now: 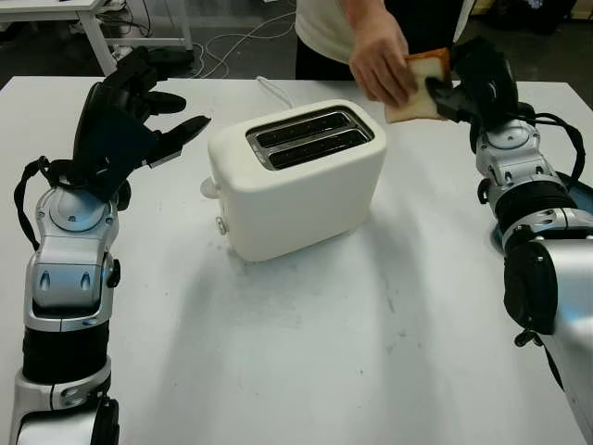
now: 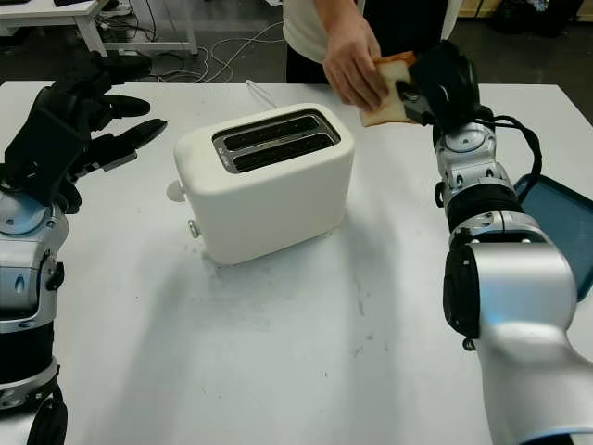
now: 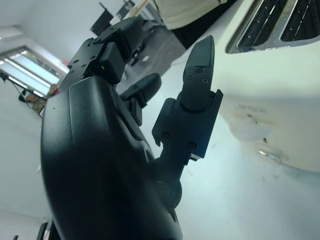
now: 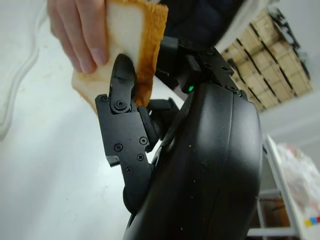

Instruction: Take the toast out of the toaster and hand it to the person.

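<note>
The person (image 1: pixel 371 28) is cut off by the top edge, so just the middle of the body and one arm can be seen. The person's hand (image 1: pixel 380 63) covers one side of the toast (image 1: pixel 419 88), and the right hand (image 1: pixel 463 79) covers the other side, but much of the bread still shows between them. A blue tray (image 2: pixel 556 227) sits behind the right arm and runs off the side edge, and the inside of the toaster (image 1: pixel 296 176) slots is too dark to see into.

The toaster (image 1: pixel 296 181) blocks the table's (image 1: pixel 324 352) middle; bare tabletop lies in front, seemingly passable.
</note>
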You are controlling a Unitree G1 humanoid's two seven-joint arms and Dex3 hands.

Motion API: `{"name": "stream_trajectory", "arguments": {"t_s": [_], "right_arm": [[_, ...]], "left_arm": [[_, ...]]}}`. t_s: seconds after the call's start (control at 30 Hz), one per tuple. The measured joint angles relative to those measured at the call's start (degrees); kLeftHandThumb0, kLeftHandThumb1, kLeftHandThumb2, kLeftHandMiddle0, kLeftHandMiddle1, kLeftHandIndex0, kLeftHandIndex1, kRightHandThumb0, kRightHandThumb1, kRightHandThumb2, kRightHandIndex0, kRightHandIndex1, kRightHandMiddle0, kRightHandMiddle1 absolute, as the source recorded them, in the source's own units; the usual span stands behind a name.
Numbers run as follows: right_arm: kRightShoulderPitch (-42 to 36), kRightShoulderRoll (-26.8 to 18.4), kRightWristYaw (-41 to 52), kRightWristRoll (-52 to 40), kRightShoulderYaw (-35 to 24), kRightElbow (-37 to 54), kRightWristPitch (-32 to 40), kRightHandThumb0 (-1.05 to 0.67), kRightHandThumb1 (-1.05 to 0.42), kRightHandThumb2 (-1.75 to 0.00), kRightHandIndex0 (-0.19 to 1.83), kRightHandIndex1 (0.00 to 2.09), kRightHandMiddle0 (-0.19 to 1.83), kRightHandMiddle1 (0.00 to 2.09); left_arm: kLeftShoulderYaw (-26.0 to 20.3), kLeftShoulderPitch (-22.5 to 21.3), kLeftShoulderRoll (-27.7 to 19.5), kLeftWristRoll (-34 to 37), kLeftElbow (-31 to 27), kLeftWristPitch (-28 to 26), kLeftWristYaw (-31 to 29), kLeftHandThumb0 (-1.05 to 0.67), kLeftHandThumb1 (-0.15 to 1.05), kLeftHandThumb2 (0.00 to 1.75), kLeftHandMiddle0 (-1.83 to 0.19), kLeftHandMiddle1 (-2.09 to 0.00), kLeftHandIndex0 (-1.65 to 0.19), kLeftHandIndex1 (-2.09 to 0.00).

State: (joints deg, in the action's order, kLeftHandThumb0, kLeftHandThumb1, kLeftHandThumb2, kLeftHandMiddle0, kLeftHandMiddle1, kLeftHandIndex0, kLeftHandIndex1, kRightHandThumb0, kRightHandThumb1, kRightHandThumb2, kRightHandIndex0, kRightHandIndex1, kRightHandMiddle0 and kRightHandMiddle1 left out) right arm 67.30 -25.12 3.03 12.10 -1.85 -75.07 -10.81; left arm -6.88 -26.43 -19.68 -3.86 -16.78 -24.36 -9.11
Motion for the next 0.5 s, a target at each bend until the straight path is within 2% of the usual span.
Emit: {"name": "stream_trajectory", "arguments": {"t_s": [0.07,0.13,0.2,0.3,0.37,0.43,0.5], "right_arm": [[-0.24,-0.72,1.44,1.1,1.54,0.27,-2.82,-0.71,-0.92,-0.53,0.26,0.08,0.35,0.03],[-0.26,-1.27,2.22,1.36,2.11,0.59,-3.76,-0.81,-0.92,-0.49,0.22,0.03,0.18,0.01],[-0.53,-1.63,2.88,1.29,2.28,1.12,-3.86,-0.83,-0.92,-0.41,0.06,0.01,0.04,0.0],[-1.7,-1.96,3.15,1.22,2.51,2.66,-4.02,-0.87,-0.92,-0.32,0.01,0.0,0.0,0.0],[-3.64,-2.07,2.33,1.04,2.44,5.0,-4.99,-0.82,-0.92,-0.36,0.0,0.0,0.0,0.0],[-7.17,-1.7,2.08,-1.29,0.78,9.5,-5.85,-0.74,-0.92,-0.56,0.0,0.0,0.0,0.0],[-12.94,-0.4,2.3,-4.88,-1.51,17.08,-6.19,-0.71,-0.92,-0.66,0.0,0.0,0.0,0.0]], "left_arm": [[0.0,0.0,0.0,0.01,0.0,0.0,0.0,-0.36,0.79,0.25,-0.16,-1.05,-0.27,-0.65],[-0.01,0.0,0.0,0.0,-0.02,-0.17,0.0,-0.33,0.79,0.26,-0.15,-1.05,-0.26,-0.65],[-0.02,0.0,0.01,0.01,-0.07,-0.58,0.0,-0.32,0.79,0.27,-0.14,-1.04,-0.25,-0.65],[-0.17,0.0,0.06,0.03,-0.94,-1.96,0.05,-0.3,0.79,0.28,-0.14,-1.03,-0.25,-0.65],[-0.48,0.23,0.34,0.04,-2.46,-3.51,0.36,-0.3,0.81,0.27,-0.14,-1.0,-0.26,-0.62],[-1.04,1.06,0.76,0.07,-4.44,-4.88,0.68,-0.3,0.83,0.24,-0.16,-0.94,-0.28,-0.57],[-2.27,2.61,1.8,1.3,-6.16,-5.66,1.0,-0.32,0.84,0.21,-0.16,-0.9,-0.29,-0.53]]}}
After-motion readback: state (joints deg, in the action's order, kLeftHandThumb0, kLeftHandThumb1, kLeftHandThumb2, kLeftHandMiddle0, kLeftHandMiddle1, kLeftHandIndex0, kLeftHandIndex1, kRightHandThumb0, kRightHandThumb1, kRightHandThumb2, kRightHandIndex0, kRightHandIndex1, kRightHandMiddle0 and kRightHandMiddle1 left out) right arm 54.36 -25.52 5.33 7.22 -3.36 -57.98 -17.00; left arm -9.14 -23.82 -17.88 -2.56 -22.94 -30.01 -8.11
